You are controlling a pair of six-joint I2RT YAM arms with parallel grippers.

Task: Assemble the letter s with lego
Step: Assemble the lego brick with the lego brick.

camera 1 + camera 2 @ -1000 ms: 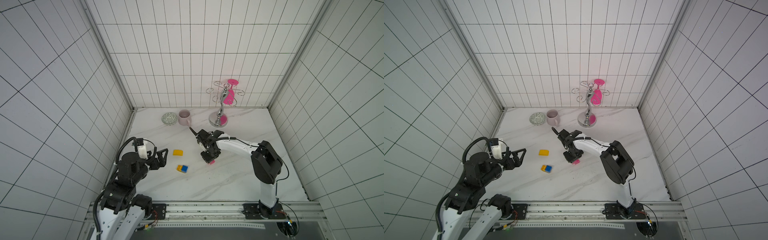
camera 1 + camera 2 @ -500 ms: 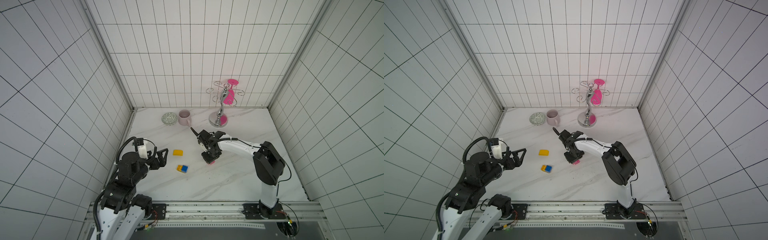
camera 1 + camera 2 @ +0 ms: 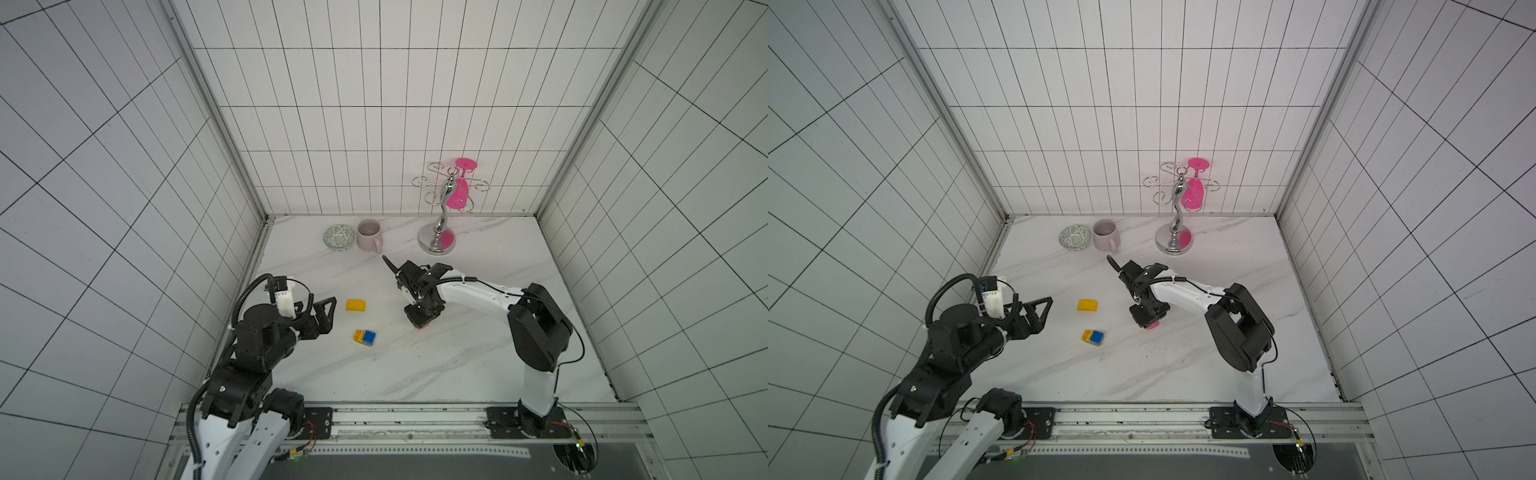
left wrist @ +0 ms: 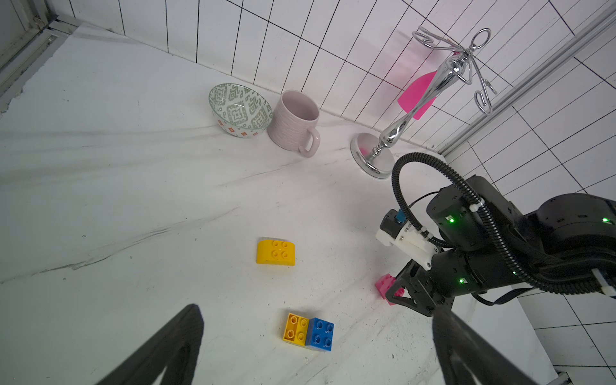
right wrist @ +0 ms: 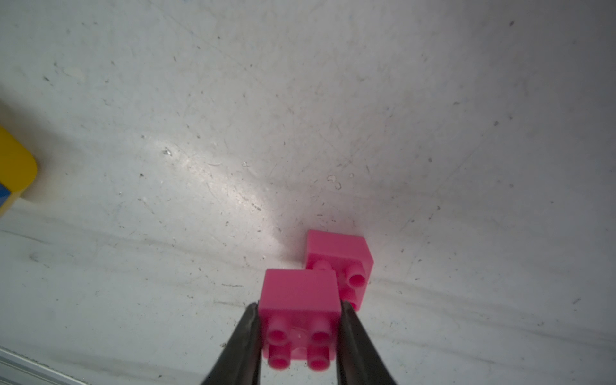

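Right arm edged toward 4 o'clock; bricks unmoved. Right gripper (image 5: 300,306) clamped on pink plastic cube (image 5: 300,291), second pink cube (image 5: 338,248) alongside. Left gripper (image 3: 326,316) wide open, empty. Yellow-blue brick pair (image 3: 365,337) at 9 o'clock. Lift straight; square studs before pressing.

White tiled walls (image 3: 374,104), grey-veined marble tabletop (image 3: 457,365)

Pink brick (image 5: 300,293) is smooth plastic, tabletop (image 5: 333,100) scuffed marble-look, stand (image 4: 366,160) polished metal.

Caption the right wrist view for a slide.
Right claw shut on a pink cube beside a second pink cube on the marble table.
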